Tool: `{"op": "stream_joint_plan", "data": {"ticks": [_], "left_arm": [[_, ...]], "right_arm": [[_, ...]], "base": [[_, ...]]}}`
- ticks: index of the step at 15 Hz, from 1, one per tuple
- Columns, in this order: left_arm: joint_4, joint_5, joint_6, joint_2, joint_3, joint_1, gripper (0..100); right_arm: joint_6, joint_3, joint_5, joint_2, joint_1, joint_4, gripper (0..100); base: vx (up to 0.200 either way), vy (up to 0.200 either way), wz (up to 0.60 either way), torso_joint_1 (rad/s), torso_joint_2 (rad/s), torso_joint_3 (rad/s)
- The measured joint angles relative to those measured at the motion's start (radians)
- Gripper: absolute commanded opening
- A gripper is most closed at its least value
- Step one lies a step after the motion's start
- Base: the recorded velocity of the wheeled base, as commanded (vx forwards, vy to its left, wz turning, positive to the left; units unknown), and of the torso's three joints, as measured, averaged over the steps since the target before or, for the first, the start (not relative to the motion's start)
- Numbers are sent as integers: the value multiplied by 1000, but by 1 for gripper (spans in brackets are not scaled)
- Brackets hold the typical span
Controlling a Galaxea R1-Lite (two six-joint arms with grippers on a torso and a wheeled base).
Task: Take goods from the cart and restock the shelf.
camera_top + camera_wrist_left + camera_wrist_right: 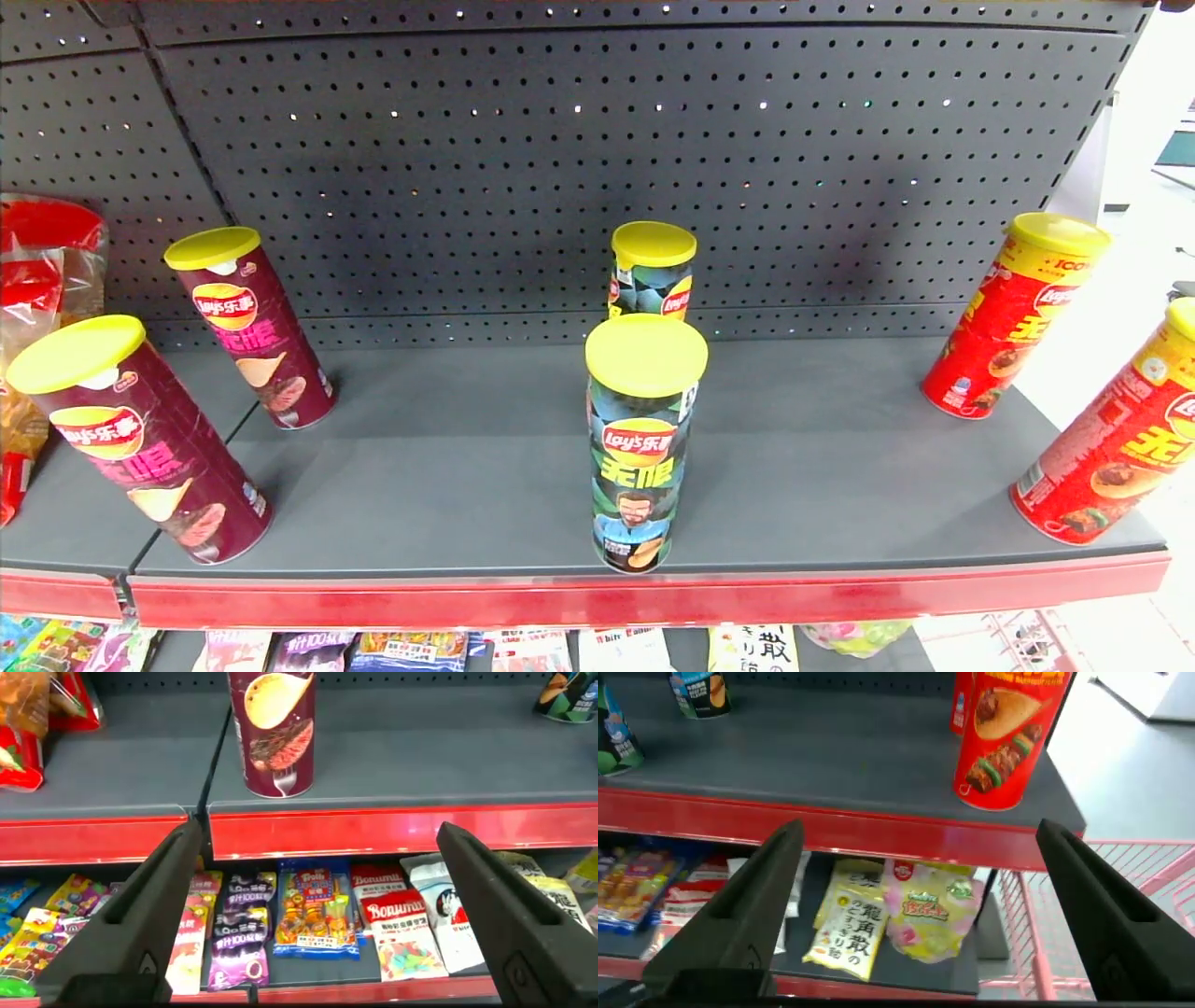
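now left gripper (318, 831) and right gripper (920, 826) hang empty, fingers spread wide, before the red rail (644, 597). a chip can (642, 439) stands behind that rail, the pink cart (1148, 845) below it. such cans seem light, stiff, slick: clasp mid-body.

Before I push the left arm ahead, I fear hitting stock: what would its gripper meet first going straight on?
Probably the red front edge, level with the left gripper; depth is unclear, so it may slip under onto the snack packets.
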Motion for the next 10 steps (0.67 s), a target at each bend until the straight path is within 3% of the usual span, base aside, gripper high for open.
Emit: {"op": "stream_joint_plan", "data": {"ticks": [10], "left_arm": [[0,-4,0,0,0,0,100]], "right_arm": [[40,3,-57,-13,2,40,100]], "base": [[0,0,0,0,0,0]]}}
